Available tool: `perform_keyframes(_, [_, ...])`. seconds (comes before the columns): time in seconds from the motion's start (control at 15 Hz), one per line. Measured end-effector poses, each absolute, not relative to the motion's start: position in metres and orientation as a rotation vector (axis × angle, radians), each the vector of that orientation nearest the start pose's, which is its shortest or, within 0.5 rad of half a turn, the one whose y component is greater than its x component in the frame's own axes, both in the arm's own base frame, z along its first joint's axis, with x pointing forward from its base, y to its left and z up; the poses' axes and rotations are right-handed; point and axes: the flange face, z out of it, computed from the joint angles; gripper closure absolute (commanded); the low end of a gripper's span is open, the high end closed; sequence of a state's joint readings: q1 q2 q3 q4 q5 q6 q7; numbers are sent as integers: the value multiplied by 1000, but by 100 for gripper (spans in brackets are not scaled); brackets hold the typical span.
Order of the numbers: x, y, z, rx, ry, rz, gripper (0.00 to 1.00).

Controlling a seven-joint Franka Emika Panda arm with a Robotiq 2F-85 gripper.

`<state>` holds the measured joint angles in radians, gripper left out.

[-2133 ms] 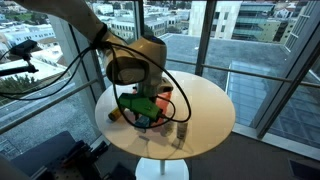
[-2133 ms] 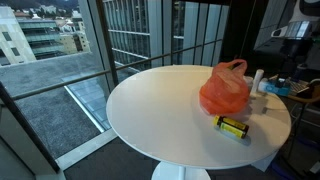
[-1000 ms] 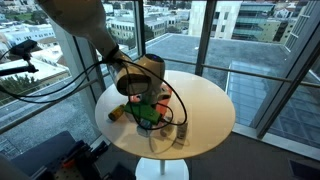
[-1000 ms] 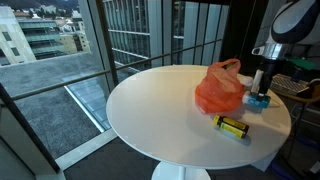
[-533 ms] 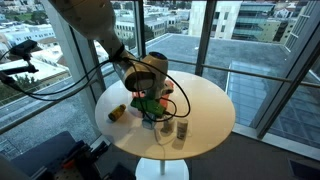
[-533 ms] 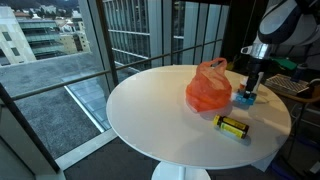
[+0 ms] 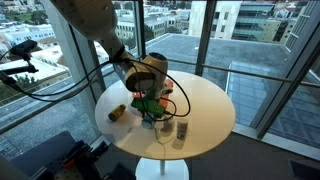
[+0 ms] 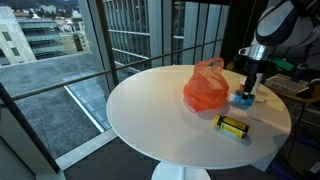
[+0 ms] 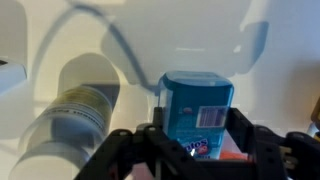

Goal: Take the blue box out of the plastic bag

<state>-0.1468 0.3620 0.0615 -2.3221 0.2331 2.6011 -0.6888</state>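
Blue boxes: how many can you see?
1. The blue box sits in the gripper, beside a pale bottle and close to the red bag. The bag could hide more.

Round white table: red-orange plastic bag, yellow object near it, pale bottle.

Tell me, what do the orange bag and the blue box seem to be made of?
The plastic bag: thin translucent film, slightly glossy; it crinkles and slumps. The blue box: probably printed cardboard, matte; flat faces, straight edges, a printed patch, but blur leaves it open.
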Motion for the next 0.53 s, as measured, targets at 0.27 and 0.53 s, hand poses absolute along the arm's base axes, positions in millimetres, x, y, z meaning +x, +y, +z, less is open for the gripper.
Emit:
perform_keyframes(0.27, [496,-45,168,-2924,-626,93,59])
perform_keyframes(0.53, [489,-44,163,-2920,-634,117,7])
